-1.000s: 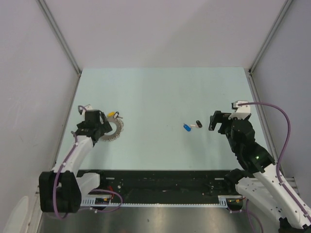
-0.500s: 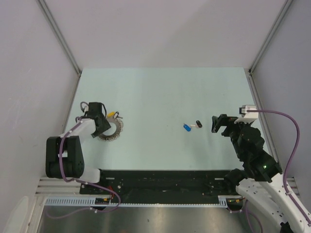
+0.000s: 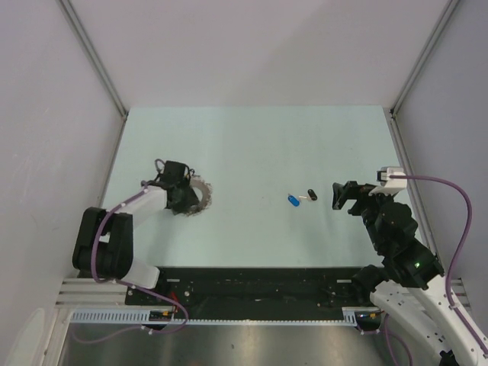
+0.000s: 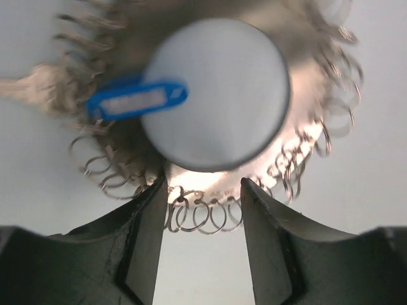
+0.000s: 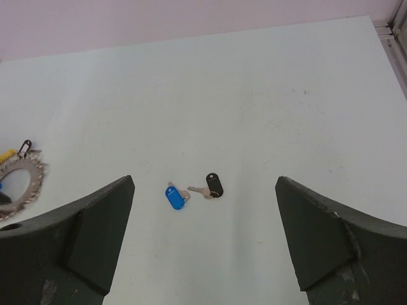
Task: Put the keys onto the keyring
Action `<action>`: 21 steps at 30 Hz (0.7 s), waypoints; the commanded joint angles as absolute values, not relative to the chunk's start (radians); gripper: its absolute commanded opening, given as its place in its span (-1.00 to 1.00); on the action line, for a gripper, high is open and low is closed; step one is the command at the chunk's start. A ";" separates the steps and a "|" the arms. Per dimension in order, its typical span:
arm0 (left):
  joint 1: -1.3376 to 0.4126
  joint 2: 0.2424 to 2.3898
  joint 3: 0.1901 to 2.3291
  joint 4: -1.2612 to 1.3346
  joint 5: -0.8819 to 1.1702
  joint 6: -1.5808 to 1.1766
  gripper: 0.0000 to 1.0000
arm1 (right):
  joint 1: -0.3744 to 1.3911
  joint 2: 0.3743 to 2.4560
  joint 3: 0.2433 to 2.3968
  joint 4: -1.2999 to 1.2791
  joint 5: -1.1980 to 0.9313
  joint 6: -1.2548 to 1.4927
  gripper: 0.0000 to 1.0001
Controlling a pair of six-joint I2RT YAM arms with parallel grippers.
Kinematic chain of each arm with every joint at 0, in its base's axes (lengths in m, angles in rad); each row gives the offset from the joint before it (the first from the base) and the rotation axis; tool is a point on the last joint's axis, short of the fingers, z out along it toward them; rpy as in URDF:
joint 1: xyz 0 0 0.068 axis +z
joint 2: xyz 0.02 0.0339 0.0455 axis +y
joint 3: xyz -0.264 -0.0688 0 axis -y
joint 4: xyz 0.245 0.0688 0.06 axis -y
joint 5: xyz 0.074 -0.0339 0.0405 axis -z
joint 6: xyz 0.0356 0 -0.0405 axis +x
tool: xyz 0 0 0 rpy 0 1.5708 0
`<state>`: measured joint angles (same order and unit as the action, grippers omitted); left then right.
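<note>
Moved: the left tool (image 3: 183,197) has swung inward across the desk (image 3: 252,145) and the ring (image 3: 198,194) has gone with it. Its jaws have drawn in from wide. The right tool (image 3: 341,196) has barely shifted.
Left tool: jaws partway in, fingers (image 4: 143,248) on either side of the ring's near rim with the rim's wire coils between them. I cannot tell whether they pinch it yet.
Right tool: jaws spread wide, holding nothing.
Ring: at the left tool's tips, with a tagged key (image 4: 137,100) lying across it by the hole.
Loose keys: the blue key (image 5: 173,196) and black key (image 5: 214,184) lie side by side ahead of the right tool, well apart from the left tool.
Slip risk: a bite on the springy coils alone looks weak, so the ring may twist or drop out when lifted.
Sweep risk: dragging the ring on also drags along the yellow key (image 5: 5,154) on it.
Pick risk: the loose keys are tiny, flat and close together, so the right tool may scrape the desk or catch both at once.
</note>
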<state>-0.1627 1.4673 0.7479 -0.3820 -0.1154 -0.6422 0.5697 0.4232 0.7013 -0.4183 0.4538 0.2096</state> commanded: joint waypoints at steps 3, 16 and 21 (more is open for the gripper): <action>-0.415 1.525 0.868 -0.339 0.057 -0.905 0.21 | 0.565 0.416 0.703 -0.382 0.426 0.204 0.99; -0.505 1.295 0.910 -0.477 -0.307 -0.795 0.50 | 0.555 0.557 0.710 -0.359 0.194 0.158 0.99; -0.506 1.209 0.784 -0.479 -0.304 -0.732 0.54 | 0.558 0.621 0.713 -0.344 0.075 0.127 0.99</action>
